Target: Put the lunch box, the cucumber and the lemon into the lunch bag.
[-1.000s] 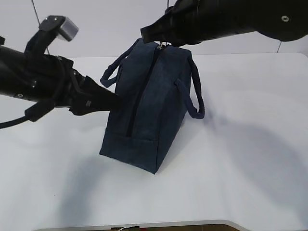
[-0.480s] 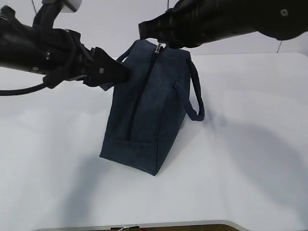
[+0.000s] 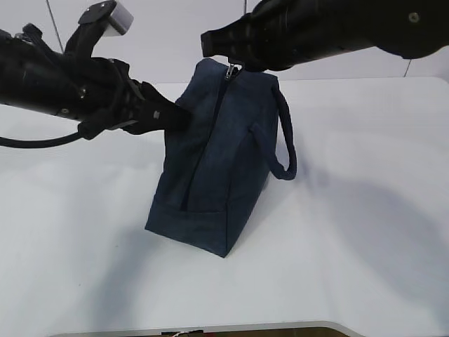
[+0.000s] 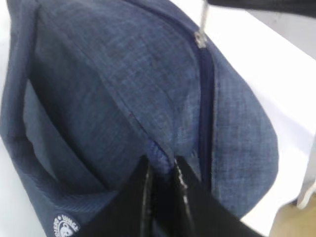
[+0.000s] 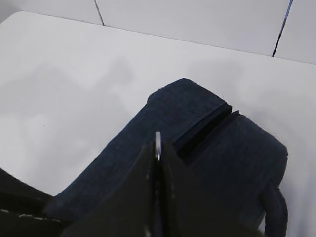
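Left gripper (image 4: 160, 170) pinches a fold of the lunch bag's (image 3: 214, 161) fabric, jaws nearly together with a ridge of blue cloth squeezed between the fingers (image 4: 143, 197). In the left wrist view the pinch sits on the bag's upper side panel, just beside the zipper (image 4: 205, 94) line, which runs away from the fingertips toward the metal pull at the top. A round white logo patch (image 4: 64, 228) shows low on the near edge, by the gripper's left finger.

Right gripper (image 5: 158, 148) is pressed shut on the zipper pull (image 5: 158, 139), thin metal ring held upright between the closed tips. Below and beyond those tips the bag top shows a short dark gap where the zipper has parted.

From outside, the bag stands upright on the white table (image 3: 351, 232), between the two arms: left arm comes in from the side at upper-panel height, right arm reaches over the top end. One loop handle (image 3: 286, 140) hangs on the far side from the left gripper. Lunch box, cucumber and lemon not visible in any view.
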